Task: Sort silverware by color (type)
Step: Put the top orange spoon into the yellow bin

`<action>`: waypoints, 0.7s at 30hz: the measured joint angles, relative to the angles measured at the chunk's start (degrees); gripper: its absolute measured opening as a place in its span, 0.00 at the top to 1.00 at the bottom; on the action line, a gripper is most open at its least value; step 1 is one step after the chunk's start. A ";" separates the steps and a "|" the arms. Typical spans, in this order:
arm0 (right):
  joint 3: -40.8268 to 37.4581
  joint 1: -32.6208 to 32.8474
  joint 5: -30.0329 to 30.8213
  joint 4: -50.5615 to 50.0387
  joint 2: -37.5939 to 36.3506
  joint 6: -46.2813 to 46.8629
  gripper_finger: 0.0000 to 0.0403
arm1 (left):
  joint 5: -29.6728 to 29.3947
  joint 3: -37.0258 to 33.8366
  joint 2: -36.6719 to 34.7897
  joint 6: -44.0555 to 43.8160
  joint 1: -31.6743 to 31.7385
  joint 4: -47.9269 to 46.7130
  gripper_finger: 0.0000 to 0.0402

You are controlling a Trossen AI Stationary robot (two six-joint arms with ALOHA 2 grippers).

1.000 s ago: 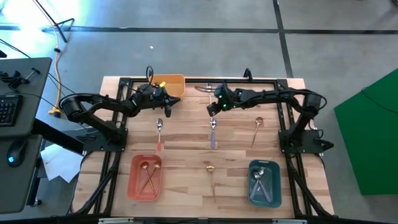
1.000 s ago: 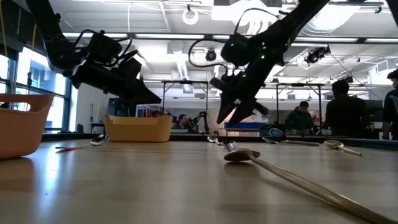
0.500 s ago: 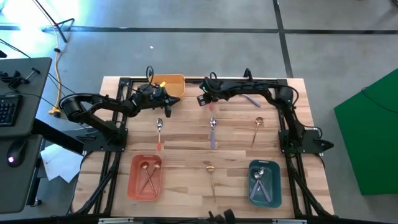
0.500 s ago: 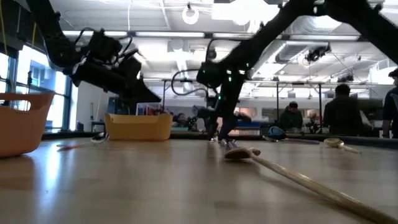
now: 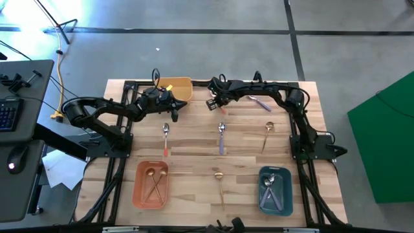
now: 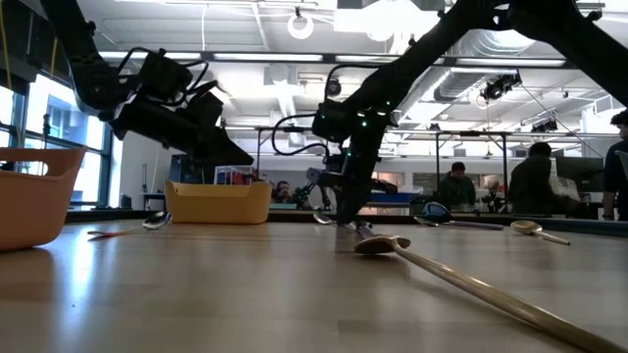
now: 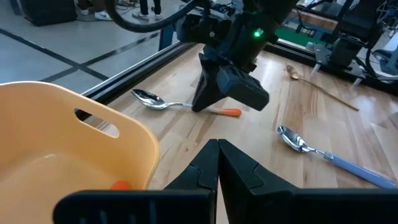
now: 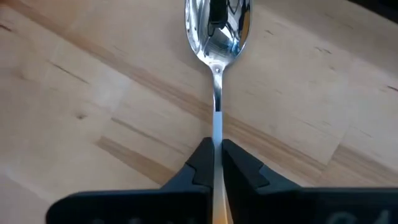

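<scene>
Clearly our right fingers point(image 8: 216, 163) were clamped on the thin pale handle of a spoon point(image 8: 218, 37), just behind its silver neck, with the spoon lying flat on the wooden desk point(image 8: 93, 93). From the left wrist view that spoon point(image 7: 163, 102) showed an orange handle tip poking out past the right gripper point(image 7: 205, 102), which pressed down on it near the far edge of the desk. Overhead, the right gripper point(image 5: 214, 102) sat at the far middle of the desk, beside the yellow bin point(image 5: 180, 89).

Our left fingers point(image 7: 216, 163) were pressed together with nothing between them, and the left gripper point(image 5: 173, 111) hung above the desk just in front of the yellow bin.

Farther out, a spoon with a red handle point(image 5: 165, 137), a spoon with a blue handle point(image 5: 221, 138) and a gold spoon point(image 5: 267, 134) lay apart in a row across the middle. Another gold spoon point(image 5: 220, 184) lay near the front edge, between the red bin point(image 5: 151, 184), which held gold spoons, and the teal bin point(image 5: 275, 189), which held silver ones. One more blue-handled spoon point(image 5: 261, 103) lay under the right arm near the far edge.
</scene>
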 joint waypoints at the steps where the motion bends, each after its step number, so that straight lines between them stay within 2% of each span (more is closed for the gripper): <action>1: 0.24 -0.01 -0.83 -0.20 -0.06 -0.71 0.97 | 0.02 0.00 0.00 -0.02 0.25 0.00 1.00; 7: 4.39 0.91 -7.00 -0.26 0.00 -7.82 0.99 | 0.45 -1.41 -0.79 -1.13 2.58 0.86 1.00; 13: 7.98 1.36 -8.80 0.07 -2.54 -14.38 0.99 | 0.98 -4.36 -3.59 -3.77 6.01 1.14 1.00; 16: 7.96 1.44 -10.61 5.59 -4.30 -15.80 1.00 | 3.62 -5.57 -5.32 -5.44 7.92 2.62 1.00; 21: 11.39 2.08 -14.01 17.07 -3.21 -20.31 1.00 | 10.64 -7.18 -7.66 -7.99 10.44 8.31 1.00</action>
